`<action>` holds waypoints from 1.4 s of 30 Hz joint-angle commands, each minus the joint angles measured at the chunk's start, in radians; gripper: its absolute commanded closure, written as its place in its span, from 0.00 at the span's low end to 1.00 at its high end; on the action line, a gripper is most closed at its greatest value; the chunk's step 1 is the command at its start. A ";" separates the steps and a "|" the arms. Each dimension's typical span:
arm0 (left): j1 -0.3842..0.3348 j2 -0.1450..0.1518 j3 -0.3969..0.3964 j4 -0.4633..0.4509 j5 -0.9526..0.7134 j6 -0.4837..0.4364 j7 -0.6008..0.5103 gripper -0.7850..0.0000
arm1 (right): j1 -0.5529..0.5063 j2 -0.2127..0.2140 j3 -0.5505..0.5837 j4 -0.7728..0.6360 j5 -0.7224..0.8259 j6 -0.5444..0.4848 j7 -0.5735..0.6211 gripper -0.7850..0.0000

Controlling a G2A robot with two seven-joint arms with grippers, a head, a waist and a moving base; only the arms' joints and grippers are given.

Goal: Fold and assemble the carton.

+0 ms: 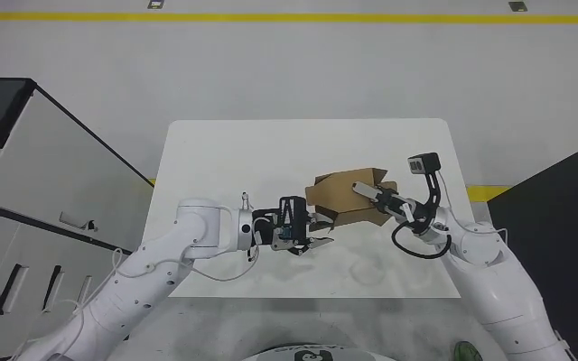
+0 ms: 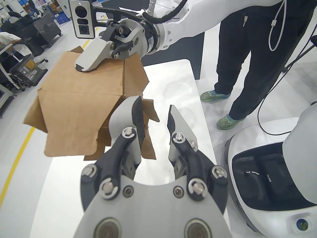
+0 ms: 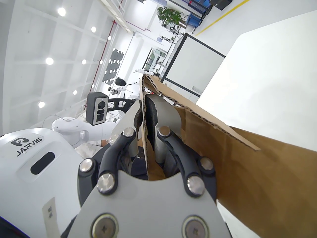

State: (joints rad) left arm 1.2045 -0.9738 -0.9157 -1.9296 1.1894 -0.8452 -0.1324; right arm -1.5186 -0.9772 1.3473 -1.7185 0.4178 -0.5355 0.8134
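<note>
Top view. Operator: Where is the work piece?
Technician: The brown corrugated cardboard carton, partly erected with its flaps loose, is over the white rounded-corner table. Contact with the table top cannot be confirmed. The right gripper is at the carton's upper panel. The left gripper is just beside the carton's open end.

Left wrist view. Operator: Tool state?
Technician: The left gripper has its fingers apart and holds nothing. A small flap of the carton lies at the gap, beside one ribbed black pad. Closing off-line would likely crease the flap rather than fold it.

Right wrist view. Operator: And the hold?
Technician: The right gripper is clamped on one wall of the carton, with the fluted edge between its fingers. This is a single-point hold, so a push on the carton may pivot it or tear the soft matte board at the clamp.
</note>
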 commanded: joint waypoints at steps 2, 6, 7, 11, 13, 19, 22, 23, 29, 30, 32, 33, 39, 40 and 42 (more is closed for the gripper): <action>0.000 -0.001 0.000 0.000 -0.002 -0.002 -0.002 0.66 | 0.001 -0.001 -0.003 -0.002 -0.001 0.003 0.001 1.00; 0.000 -0.003 0.001 0.001 -0.004 -0.004 -0.003 0.66 | 0.004 -0.003 -0.008 -0.004 -0.001 0.006 0.005 1.00; -0.001 -0.003 0.002 0.001 -0.004 -0.004 -0.005 0.66 | 0.004 -0.003 -0.008 -0.003 -0.001 0.007 0.006 1.00; -0.003 -0.006 0.007 0.004 -0.005 -0.003 -0.005 0.64 | 0.005 -0.004 -0.008 -0.002 -0.001 0.010 0.009 1.00; -0.006 -0.008 0.009 0.006 -0.005 -0.003 -0.005 0.63 | 0.006 -0.005 -0.008 -0.002 -0.001 0.010 0.010 1.00; -0.007 -0.010 0.011 0.012 -0.006 -0.004 -0.010 0.62 | 0.002 -0.006 -0.005 0.005 -0.001 0.010 0.010 1.00; -0.004 -0.010 0.006 0.013 -0.007 -0.004 -0.014 0.62 | 0.000 -0.007 -0.003 0.008 0.000 0.009 0.011 1.00; -0.003 -0.010 0.004 0.013 -0.008 -0.003 -0.013 0.62 | 0.000 -0.007 -0.003 0.009 0.001 0.009 0.012 1.00; 0.013 -0.006 -0.023 0.014 -0.009 0.009 -0.021 0.63 | -0.002 -0.007 0.001 0.013 0.023 0.000 0.037 1.00; 0.016 -0.005 -0.030 0.013 -0.006 0.011 -0.023 0.63 | -0.002 -0.007 0.003 0.014 0.026 -0.001 0.043 1.00; 0.023 -0.002 -0.046 0.009 -0.005 0.013 -0.023 0.62 | -0.003 -0.006 0.009 0.017 0.034 -0.002 0.056 1.00; 0.027 0.000 -0.054 0.006 -0.003 0.015 -0.023 0.62 | -0.004 -0.005 0.012 0.019 0.039 -0.002 0.063 1.00; 0.051 0.009 -0.099 -0.011 0.004 0.015 -0.024 0.63 | -0.007 -0.003 0.031 0.028 0.065 -0.001 0.096 1.00; 0.056 0.010 -0.106 -0.014 0.005 0.015 -0.024 0.63 | -0.007 -0.002 0.034 0.029 0.069 -0.001 0.101 1.00; 0.066 0.013 -0.120 -0.015 0.006 0.018 -0.025 0.63 | -0.010 -0.002 0.041 0.031 0.084 -0.002 0.113 1.00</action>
State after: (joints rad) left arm 1.2643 -0.9627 -1.0277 -1.9443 1.1949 -0.8294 -0.1568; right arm -1.5271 -0.9794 1.3841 -1.6888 0.4929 -0.5364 0.9195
